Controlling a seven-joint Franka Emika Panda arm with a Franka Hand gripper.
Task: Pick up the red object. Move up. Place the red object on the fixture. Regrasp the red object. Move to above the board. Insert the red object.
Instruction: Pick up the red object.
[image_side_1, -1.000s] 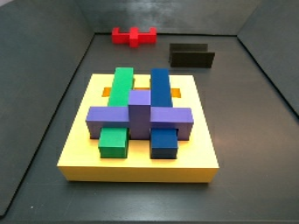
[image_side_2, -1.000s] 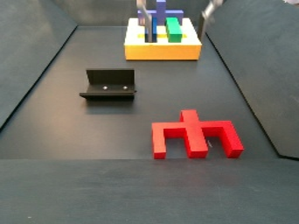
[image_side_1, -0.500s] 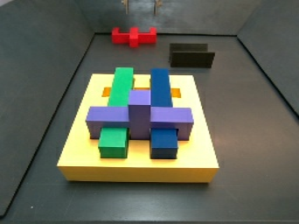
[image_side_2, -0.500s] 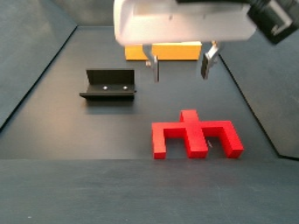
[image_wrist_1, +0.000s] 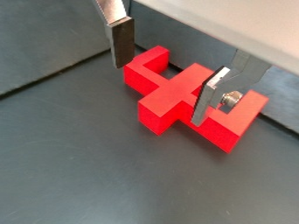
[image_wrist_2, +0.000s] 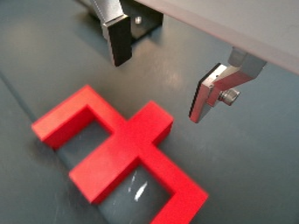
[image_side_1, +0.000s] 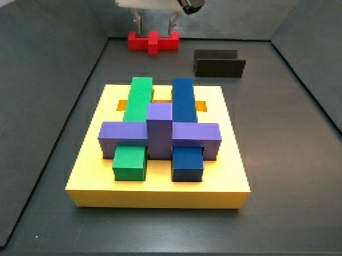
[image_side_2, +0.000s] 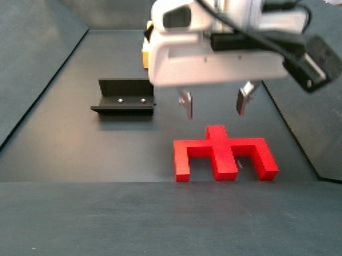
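Note:
The red object (image_side_2: 223, 155) lies flat on the dark floor, bridge-like, with short legs and a central stub; it also shows in both wrist views (image_wrist_1: 187, 101) (image_wrist_2: 117, 157) and far back in a side view (image_side_1: 152, 42). My gripper (image_side_2: 214, 103) hangs open just above it, with bare fingers (image_wrist_1: 121, 44) on either side of the bar's middle and not touching it. Nothing is between the pads. The fixture (image_side_2: 126, 97) stands apart from the red object, also seen beside it in a side view (image_side_1: 221, 64). The board (image_side_1: 160, 190) is a yellow slab bearing green, blue and purple blocks.
Dark walls enclose the floor on all sides. The gripper's white body (image_side_2: 221, 50) hides most of the board in a side view. The fixture's dark bracket (image_wrist_2: 145, 24) shows just behind one finger in a wrist view.
The gripper has come down over the red object, from high above earlier to just over it now, still open. The red object, fixture and board have not moved.

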